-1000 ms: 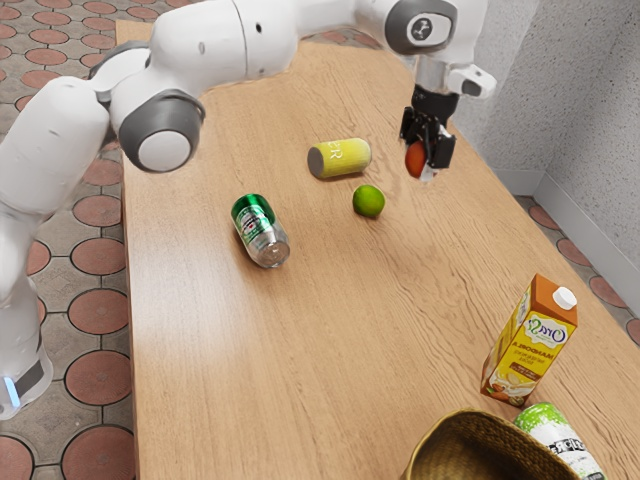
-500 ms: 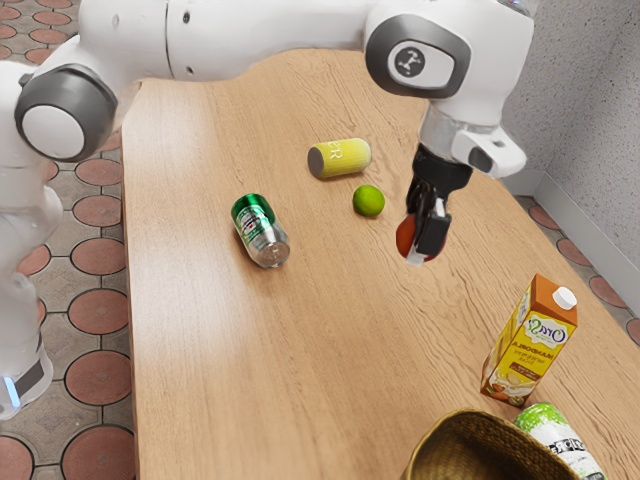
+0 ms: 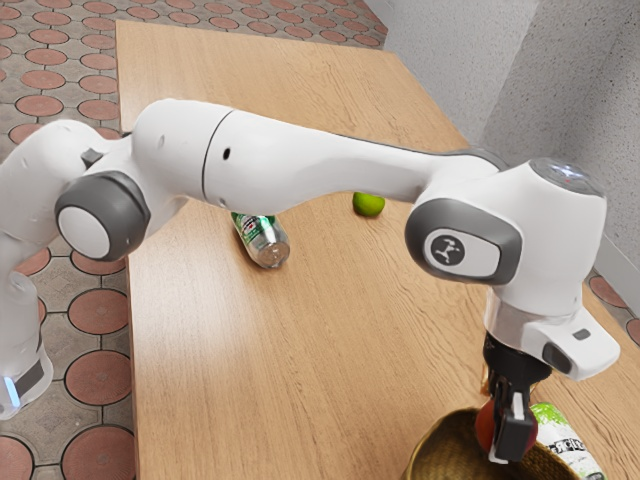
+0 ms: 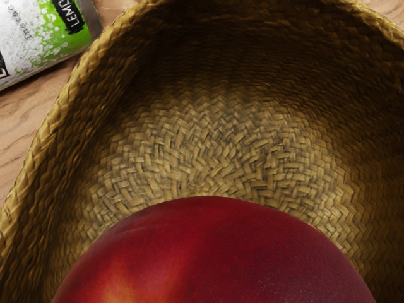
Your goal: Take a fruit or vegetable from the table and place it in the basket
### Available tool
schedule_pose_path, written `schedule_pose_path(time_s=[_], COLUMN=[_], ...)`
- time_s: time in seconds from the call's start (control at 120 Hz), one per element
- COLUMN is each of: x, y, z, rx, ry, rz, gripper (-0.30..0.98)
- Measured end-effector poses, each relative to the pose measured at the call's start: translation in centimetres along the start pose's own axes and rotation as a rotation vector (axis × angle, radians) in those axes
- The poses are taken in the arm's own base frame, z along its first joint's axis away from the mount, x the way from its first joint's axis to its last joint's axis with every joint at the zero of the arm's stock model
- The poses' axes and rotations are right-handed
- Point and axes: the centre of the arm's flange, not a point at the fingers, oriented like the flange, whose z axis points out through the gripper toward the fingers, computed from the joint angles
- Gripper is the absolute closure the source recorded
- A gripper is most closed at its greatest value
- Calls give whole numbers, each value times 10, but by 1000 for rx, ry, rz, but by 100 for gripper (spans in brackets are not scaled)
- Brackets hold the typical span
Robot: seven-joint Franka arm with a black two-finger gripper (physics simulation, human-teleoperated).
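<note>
a round, dark-red fruit (image 4: 214, 252), blushed orange — held over the open, woven, yellow-brown basket (image 4: 214, 145).

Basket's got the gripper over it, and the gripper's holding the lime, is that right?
Not quite. The gripper is over the basket, but what it holds is the red fruit, not the lime. The exterior view shows this, with the lime on the table.
</note>
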Motion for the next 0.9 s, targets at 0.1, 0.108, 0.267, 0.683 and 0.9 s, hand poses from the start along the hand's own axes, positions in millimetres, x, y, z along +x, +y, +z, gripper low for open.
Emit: schedule_pose_path(time_s=[0.1,0.108,0.267,0.683,0.9], x=[12,13,23,-89,-111], y=[6,6,11,-192,-196], z=[3,3,-5,-189,-180], rx=[-24,-25,-51,248,272], ry=[94,101,210,-119,-286], rz=[-2,-3,-10,-389,-411], gripper=[36,36,23,1,0])
